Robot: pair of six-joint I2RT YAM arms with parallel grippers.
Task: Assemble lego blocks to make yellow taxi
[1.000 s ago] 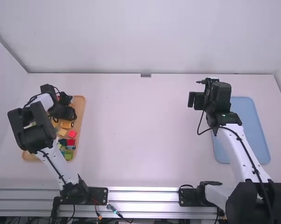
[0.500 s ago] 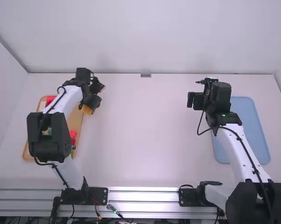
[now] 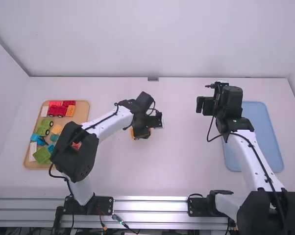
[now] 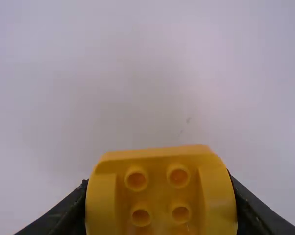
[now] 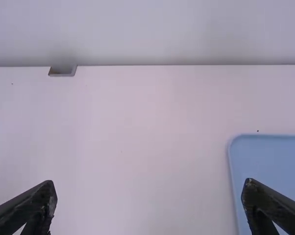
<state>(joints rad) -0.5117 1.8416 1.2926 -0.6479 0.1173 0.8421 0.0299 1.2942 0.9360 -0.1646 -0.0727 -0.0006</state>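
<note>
While the left gripper holds a yellow, studded plastic block, the right gripper gapes wide, and all assembly seems to lie ahead.

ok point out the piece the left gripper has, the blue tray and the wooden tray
yellow block (image 4: 157,164), left wrist view, upper edge
blue tray (image 3: 266,132), high view, bare floor
wooden tray (image 3: 82,113), high view, bare surface

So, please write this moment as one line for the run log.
left gripper: holding yellow piece, near mid-table | right gripper: open, unloaded | wooden tray: red, green, blue blocks | blue tray: right side
</note>
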